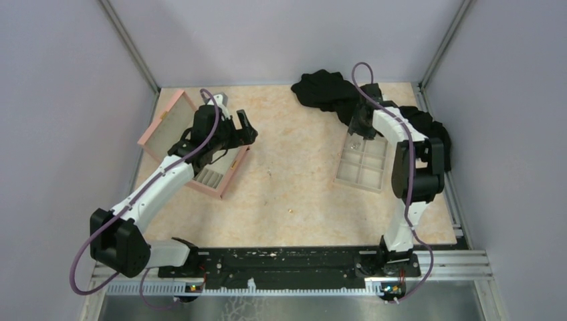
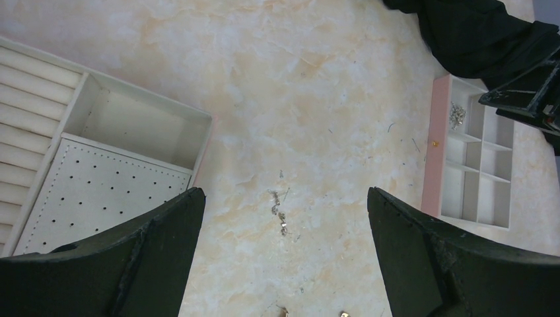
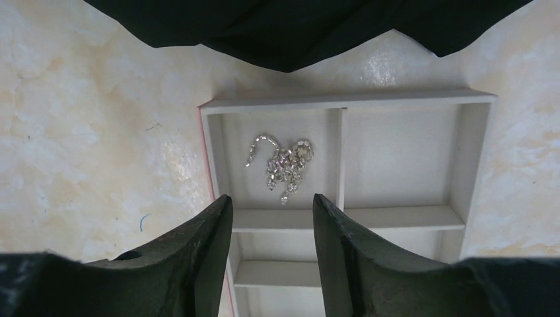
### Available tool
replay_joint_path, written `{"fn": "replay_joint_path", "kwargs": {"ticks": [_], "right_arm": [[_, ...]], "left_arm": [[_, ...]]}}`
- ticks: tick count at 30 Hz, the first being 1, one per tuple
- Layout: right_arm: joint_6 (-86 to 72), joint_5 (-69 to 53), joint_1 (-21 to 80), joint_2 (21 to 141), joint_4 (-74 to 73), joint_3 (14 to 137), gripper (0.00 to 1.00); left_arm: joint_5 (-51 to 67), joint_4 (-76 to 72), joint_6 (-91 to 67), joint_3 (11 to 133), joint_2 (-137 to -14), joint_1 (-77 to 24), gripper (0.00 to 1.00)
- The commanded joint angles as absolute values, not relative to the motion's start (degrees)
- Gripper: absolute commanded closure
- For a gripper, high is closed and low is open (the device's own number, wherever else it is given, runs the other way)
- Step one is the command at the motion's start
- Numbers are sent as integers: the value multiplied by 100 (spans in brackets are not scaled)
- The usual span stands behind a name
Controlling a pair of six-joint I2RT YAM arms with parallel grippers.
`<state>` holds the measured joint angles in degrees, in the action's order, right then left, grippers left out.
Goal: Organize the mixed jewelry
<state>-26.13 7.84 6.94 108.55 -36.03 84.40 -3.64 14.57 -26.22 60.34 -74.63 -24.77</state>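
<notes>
A silvery chain tangle (image 3: 282,162) lies in a far corner compartment of the beige tray (image 3: 343,99). My right gripper (image 3: 272,198) hangs just above that compartment, open, with nothing between its fingers. From overhead it is over the tray's far end (image 1: 356,134). A thin silvery chain (image 2: 279,210) lies loose on the table, with two gold specks (image 2: 284,312) nearer the left wrist camera. My left gripper (image 2: 285,191) is wide open and empty above the chain, beside the pink box (image 1: 224,180). A gold speck (image 1: 291,210) shows mid-table.
The open pink box (image 2: 132,125) shows a ribbed ring section, a perforated panel and an empty compartment. A black cloth (image 1: 327,90) is heaped behind the tray and along the right edge. The tray (image 2: 432,158) shows silver pieces (image 2: 456,113) inside.
</notes>
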Motion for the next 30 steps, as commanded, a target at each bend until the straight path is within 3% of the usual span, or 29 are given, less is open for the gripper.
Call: {"fn": "replay_joint_path", "kwargs": {"ticks": [1, 7, 13, 21, 30], "right_arm": [[-2465, 928, 642, 10247, -3519, 8734, 52], [-2323, 62, 783, 9069, -3194, 7855, 52], [-2449, 314, 2034, 8273, -3400, 6959, 51], [-2557, 407, 4290, 8200, -3171, 6142, 44], [-2543, 230, 5327, 8382, -2498, 5545, 41]], "left_arm": [[-426, 1606, -2502, 6368, -7506, -2539, 1], [145, 1801, -2233, 6514, -7568, -2556, 1], [231, 1863, -2311, 6481, -7671, -2564, 1], [-282, 2190, -2420, 6569, -7791, -2566, 1], [-846, 2735, -2546, 7072, -7832, -2425, 1]]}}
